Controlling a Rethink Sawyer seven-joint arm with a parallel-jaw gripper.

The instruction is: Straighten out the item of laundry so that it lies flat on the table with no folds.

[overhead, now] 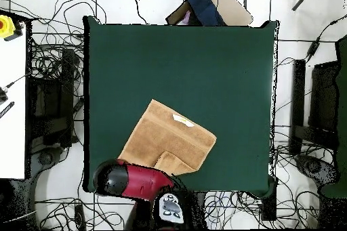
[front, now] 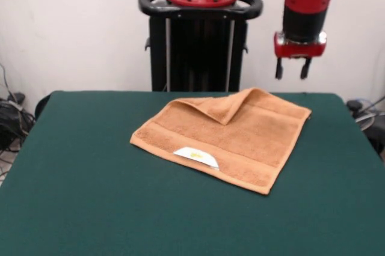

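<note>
The orange-tan towel (front: 222,142) lies on the green table (front: 90,178), towards the robot's side. Its far corner is folded over onto itself in a triangle (front: 224,107). The rest lies flat, with the white tag (front: 197,157) at the near edge. My gripper (front: 292,70) hangs open and empty in the air, above and behind the towel's far right corner, touching nothing. In the overhead view the towel (overhead: 166,137) lies near the table's (overhead: 190,59) bottom edge, with the folded flap (overhead: 175,163) next to the red arm (overhead: 132,179). The arm hides the gripper there.
The black pedestal (front: 198,45) stands behind the table's far edge. Cables cover the floor around the table (overhead: 47,66). A white bench (overhead: 13,106) stands at one side, and a blue and tan object (overhead: 203,5) lies beyond the table's near edge.
</note>
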